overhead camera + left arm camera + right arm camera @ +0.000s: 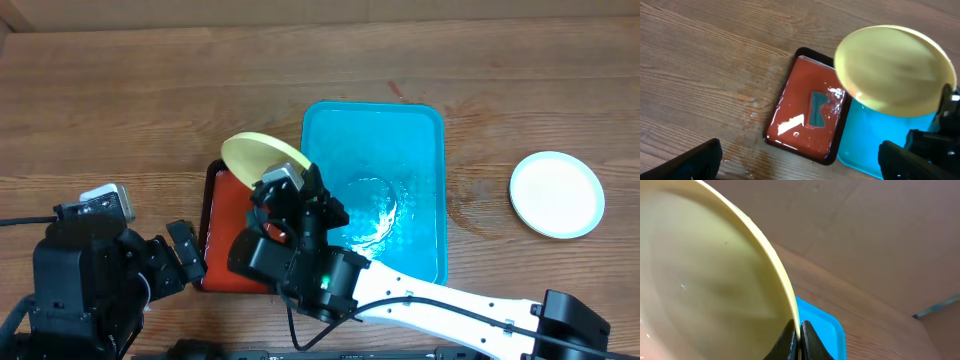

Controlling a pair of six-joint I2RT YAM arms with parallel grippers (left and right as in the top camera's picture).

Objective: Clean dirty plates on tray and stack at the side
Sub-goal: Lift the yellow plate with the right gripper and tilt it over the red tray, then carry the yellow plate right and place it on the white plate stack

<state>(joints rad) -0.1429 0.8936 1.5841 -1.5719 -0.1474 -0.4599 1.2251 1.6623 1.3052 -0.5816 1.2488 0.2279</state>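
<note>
Two plates in view. Roughly midway, by the look. Done, apparently: a white plate lying on the bare surface well to the right of the blue tray. In hand: a pale yellow plate, tilted in the air just off that tray's left edge, above a red tray, rim clamped in the right gripper. Left gripper farther left of the blue tray, fingers apart, empty. Left to do: stacking the pale yellow plate on the white plate. No third plate visible.
</note>
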